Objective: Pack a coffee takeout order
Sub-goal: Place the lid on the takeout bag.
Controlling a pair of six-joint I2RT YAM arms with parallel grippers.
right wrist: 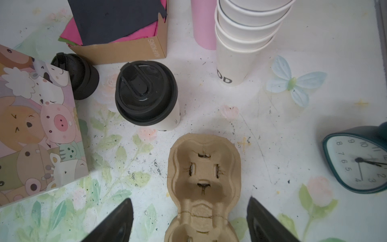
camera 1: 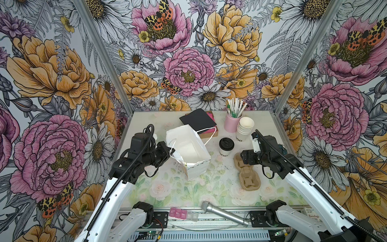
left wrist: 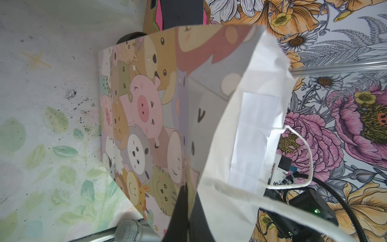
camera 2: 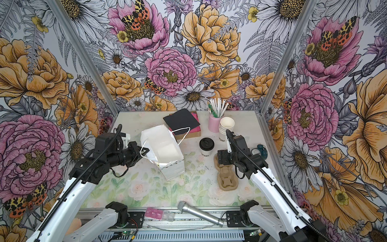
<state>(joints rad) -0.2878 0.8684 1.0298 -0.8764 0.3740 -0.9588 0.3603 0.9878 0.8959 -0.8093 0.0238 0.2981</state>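
Right wrist footage: the right gripper point(right wrist: 189, 199) was seen wide open astride the pulp carrier point(right wrist: 204, 165), nothing held. The left gripper point(left wrist: 186, 194) was clamped on the rim of the paper bag point(left wrist: 146, 104). The cup point(right wrist: 170, 119), capped by its lid point(right wrist: 144, 92), was stood beside the carrier; the black napkin point(right wrist: 113, 18) was found atop the napkin box point(right wrist: 125, 51).

Bright even light, faint soft shadows beside the paper bag point(camera 1: 188, 146), its white inside glaring, fingers point(left wrist: 181, 213) on it blurred
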